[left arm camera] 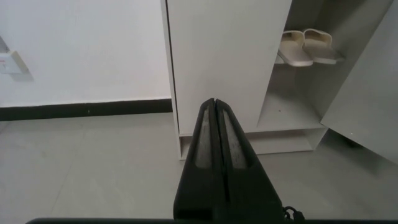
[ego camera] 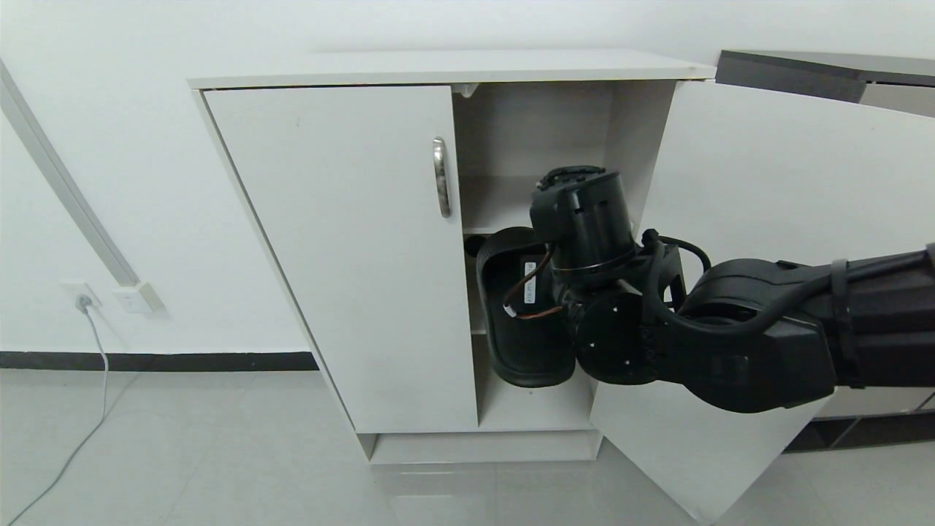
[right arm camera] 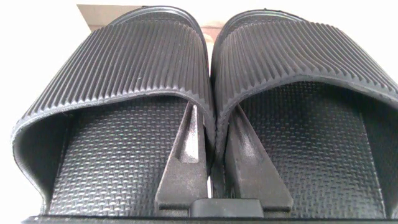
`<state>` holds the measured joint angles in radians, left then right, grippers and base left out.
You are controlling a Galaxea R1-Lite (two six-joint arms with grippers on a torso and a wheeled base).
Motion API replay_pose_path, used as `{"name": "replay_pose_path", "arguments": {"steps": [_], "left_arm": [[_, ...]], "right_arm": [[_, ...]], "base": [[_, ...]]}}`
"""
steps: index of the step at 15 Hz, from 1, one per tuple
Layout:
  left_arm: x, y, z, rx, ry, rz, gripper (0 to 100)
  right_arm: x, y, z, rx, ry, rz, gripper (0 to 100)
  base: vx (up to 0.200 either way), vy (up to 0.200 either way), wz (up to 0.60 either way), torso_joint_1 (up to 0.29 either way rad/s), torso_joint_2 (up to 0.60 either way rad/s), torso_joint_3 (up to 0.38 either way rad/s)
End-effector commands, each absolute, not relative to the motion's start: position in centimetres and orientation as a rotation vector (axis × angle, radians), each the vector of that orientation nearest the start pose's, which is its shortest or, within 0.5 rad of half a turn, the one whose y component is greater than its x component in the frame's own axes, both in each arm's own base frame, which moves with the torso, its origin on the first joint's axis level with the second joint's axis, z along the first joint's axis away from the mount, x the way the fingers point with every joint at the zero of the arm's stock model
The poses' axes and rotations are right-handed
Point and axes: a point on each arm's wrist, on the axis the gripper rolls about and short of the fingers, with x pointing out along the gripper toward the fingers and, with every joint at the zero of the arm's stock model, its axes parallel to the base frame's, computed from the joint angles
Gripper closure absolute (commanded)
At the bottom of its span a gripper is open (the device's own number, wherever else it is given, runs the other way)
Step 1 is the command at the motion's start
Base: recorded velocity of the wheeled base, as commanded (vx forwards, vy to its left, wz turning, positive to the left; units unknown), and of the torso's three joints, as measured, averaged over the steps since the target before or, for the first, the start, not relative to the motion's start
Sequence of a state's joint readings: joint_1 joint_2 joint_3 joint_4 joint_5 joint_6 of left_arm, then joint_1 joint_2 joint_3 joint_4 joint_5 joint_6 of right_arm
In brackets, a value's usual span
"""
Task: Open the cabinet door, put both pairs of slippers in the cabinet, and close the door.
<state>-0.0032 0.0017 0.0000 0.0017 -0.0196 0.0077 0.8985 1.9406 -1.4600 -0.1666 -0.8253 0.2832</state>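
A pair of black ribbed slippers is pinched side by side by their inner walls in my right gripper, which is shut on them. In the head view the black slippers hang toe-up in the open right half of the white cabinet, in front of its middle shelf. The right door is swung wide open; the left door with its metal handle is closed. A beige pair of slippers lies on a shelf inside. My left gripper is shut and empty, low over the floor, facing the cabinet.
Grey tiled floor spreads in front of the cabinet. A wall socket with a cable trailing to the floor is at the left. Another piece of furniture stands behind the open door at the right.
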Motion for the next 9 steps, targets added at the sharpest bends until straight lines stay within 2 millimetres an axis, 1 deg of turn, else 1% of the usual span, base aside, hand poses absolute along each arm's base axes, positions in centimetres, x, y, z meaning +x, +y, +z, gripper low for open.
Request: {"name": "replay_pose_path", "arguments": {"steps": [1, 2, 9], "left_arm": [[-2.26, -0.04, 7.54, 0.008, 0.005, -0.023, 100], [-2.27, -0.04, 7.58, 0.008, 0.003, -0.023, 100], [-2.26, -0.04, 7.54, 0.008, 0.005, -0.023, 100]], "right_arm": [[25.38, 29.27, 23.96, 0.05, 0.207, 0.047, 100], [25.36, 29.24, 24.02, 0.045, 0.206, 0.048, 100], [25.32, 29.19, 24.15, 0.043, 0.204, 0.054, 100]], "base": [[0.0, 0.0, 0.0, 0.0, 0.0, 0.0], [0.0, 0.0, 0.0, 0.0, 0.0, 0.0], [0.2, 0.0, 0.0, 0.002, 0.0, 0.002]]}}
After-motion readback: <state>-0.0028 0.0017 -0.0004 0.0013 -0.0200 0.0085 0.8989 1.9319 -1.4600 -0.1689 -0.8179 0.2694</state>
